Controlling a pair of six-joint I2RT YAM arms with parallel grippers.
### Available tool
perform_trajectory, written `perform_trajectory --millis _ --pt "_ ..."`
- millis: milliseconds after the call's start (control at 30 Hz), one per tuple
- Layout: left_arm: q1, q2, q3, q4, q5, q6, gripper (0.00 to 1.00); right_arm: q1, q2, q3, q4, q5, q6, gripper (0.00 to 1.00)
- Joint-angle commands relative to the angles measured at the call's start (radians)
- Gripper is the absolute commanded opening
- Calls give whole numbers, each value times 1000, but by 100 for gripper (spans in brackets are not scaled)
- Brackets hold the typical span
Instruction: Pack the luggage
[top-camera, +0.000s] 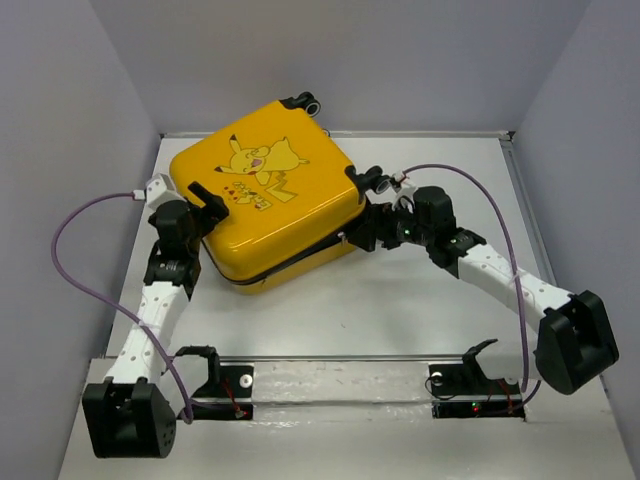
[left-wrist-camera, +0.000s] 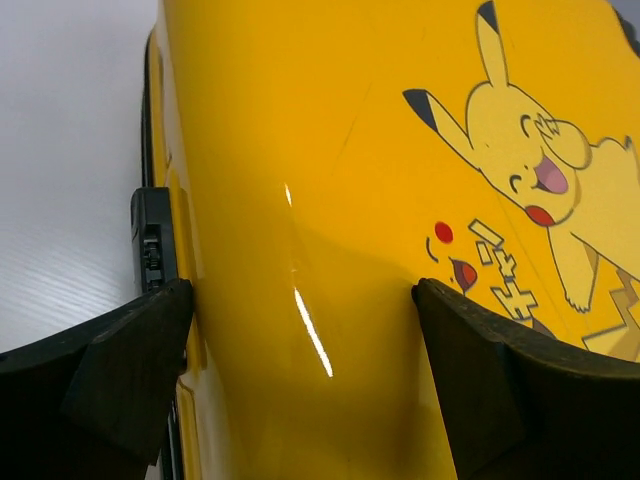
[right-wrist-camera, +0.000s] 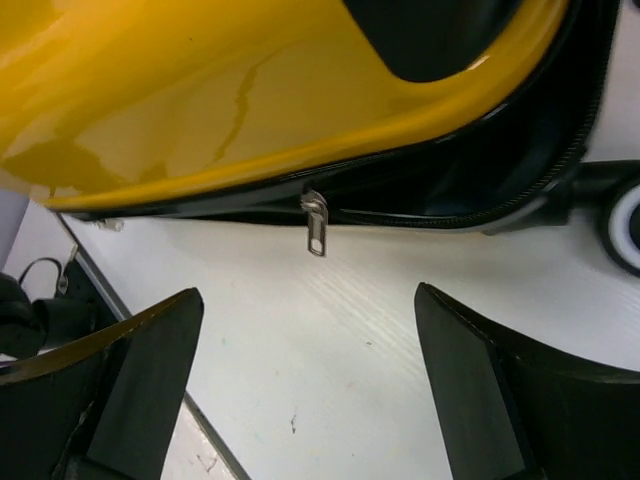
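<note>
The luggage (top-camera: 265, 205), lid down, sits toward the far-left corner of the table (top-camera: 420, 300), left gripper (left-wrist-camera: 300, 310) splayed over its edge, right gripper (right-wrist-camera: 308, 310) spread and empty before the zipper pull (right-wrist-camera: 316, 225) (small, dangling), which a misaligned pinch could miss.

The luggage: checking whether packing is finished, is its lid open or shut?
Shut: the luggage lies flat, lid down on its base. The zipper pull hangs at the seam; whether it is fully zipped, cannot tell.

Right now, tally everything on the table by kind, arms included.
Glossy yellow hard-shell suitcase: 1
White robot arms, left and right: 2
Small silver metal zipper pull: 1
Total: 4
</note>
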Motion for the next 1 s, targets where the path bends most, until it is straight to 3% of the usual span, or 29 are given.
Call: perform_trajectory --millis 0,200,367,467,533,633,667,700,833,967 --pt "-310 30 -96 -21 200 -188 99 -140 37 -4 111 -103 39 92" --pt "-503 13 -68 11 146 -245 99 -261 51 25 108 -70 24 98" --pt "-555 -57 96 -121 -27 -140 99 -261 -4 19 59 36 33 95" --pt "-545 -24 319 -195 -196 -28 99 -261 -75 -34 56 116 56 86" --pt "-513 59 401 -186 -190 17 99 -261 -114 -70 53 179 76 79" --pt "-379 230 542 -150 -42 57 99 -270 -135 -96 48 262 110 36" --pt "-304 283 626 -156 4 64 99 -270 -130 -96 47 268 116 15" --pt "-273 340 671 -162 26 69 99 -270 -124 -96 47 272 121 9" --pt "-151 670 943 -230 124 95 99 -298 -79 -99 44 279 130 7" --pt "-61 895 1129 -319 210 103 99 -309 -52 -91 45 280 119 7"
